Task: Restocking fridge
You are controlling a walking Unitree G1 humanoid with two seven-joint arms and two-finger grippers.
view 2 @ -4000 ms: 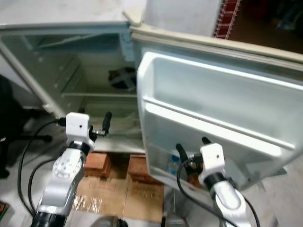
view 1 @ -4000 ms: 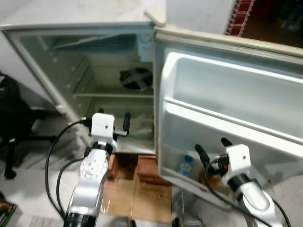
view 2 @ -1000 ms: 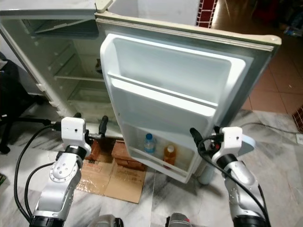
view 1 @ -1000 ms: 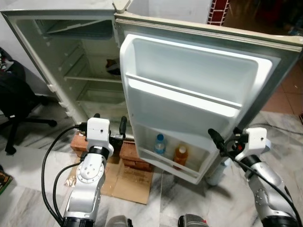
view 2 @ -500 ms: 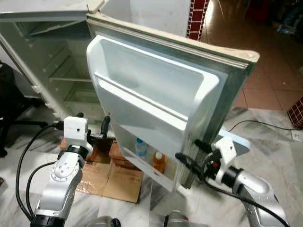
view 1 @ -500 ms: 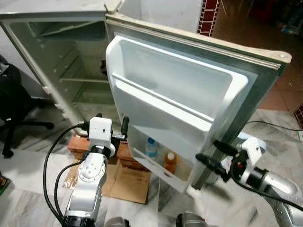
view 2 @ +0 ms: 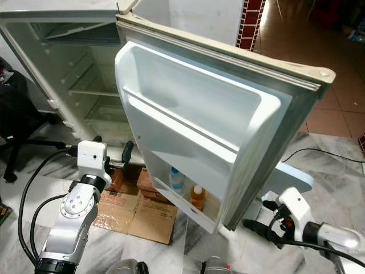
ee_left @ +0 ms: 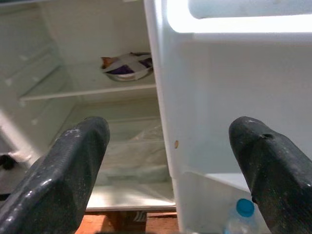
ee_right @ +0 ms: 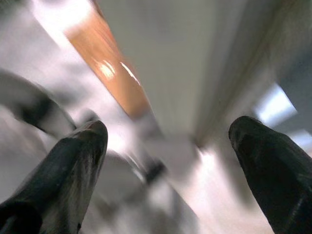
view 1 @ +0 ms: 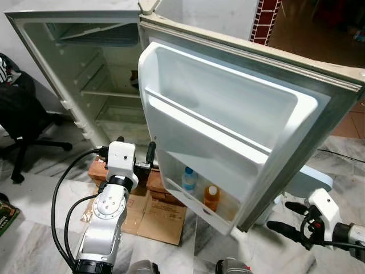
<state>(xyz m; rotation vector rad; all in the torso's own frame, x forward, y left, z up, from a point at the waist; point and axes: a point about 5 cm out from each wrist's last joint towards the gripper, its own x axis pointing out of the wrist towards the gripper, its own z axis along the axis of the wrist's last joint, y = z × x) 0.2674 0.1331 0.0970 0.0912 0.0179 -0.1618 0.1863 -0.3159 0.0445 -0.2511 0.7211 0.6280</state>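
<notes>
Plainly the fridge [view 1: 108, 74] stands with its door [view 1: 239, 125] swung wide toward the robot, so cabinet and door racks can both be reached for stocking; the cabinet lies far and to the left, the door's inner face runs across the middle. On the door's lowest shelf [view 1: 197, 202] stand a clear water bottle [view 1: 189, 178] with a blue cap and, just to its right, an orange juice bottle [view 1: 211, 198]; the upper racks look bare. The left gripper [view 1: 136, 154] is held near the door's hinge side, fingers spread and holding nothing, pointed at the cabinet, likely parked out of the door's way. The right gripper [view 1: 292, 217] sits low at the near right, beyond the door's free edge, fingers likewise apart and empty. Bricks [view 1: 154, 185] and flattened cardboard [view 1: 151, 211] lie under the fridge, seemingly propping it; a black office chair [view 1: 23, 123] stands far left. The left wrist view adds a foil-covered bowl [ee_left: 127, 66] on a cabinet shelf and the bottle's cap; the right wrist view is blurred.
</notes>
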